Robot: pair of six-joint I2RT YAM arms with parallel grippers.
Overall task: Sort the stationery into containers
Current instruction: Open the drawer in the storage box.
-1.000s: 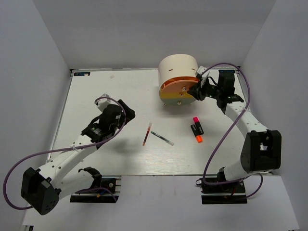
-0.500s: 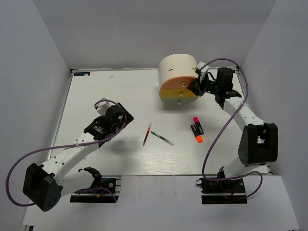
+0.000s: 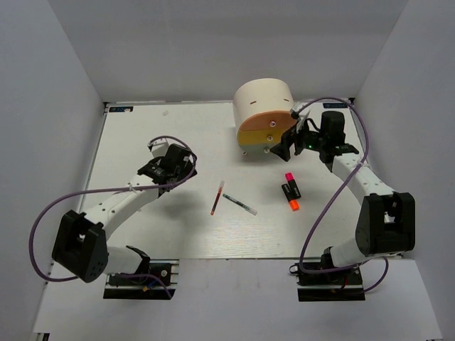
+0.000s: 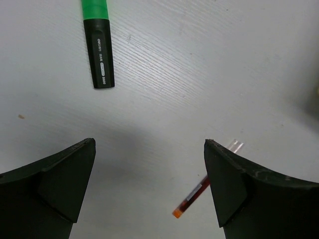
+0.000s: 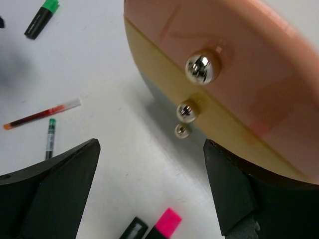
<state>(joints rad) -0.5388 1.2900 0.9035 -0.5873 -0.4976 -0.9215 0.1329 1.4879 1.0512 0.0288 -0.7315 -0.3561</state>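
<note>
I log left gripper and right gripper wide, empty; the right faces the cream half-cylinder organiser by the far edge of the white table. Mid-table lie the thin red pen, clear pen and black highlighters.

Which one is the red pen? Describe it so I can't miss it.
Start at the cream half-cylinder organiser at the back, then come forward and slightly left to two thin pens lying together. The red pen is the left one. Unlike the clear pen beside it, its barrel is red with a pale far end.
</note>
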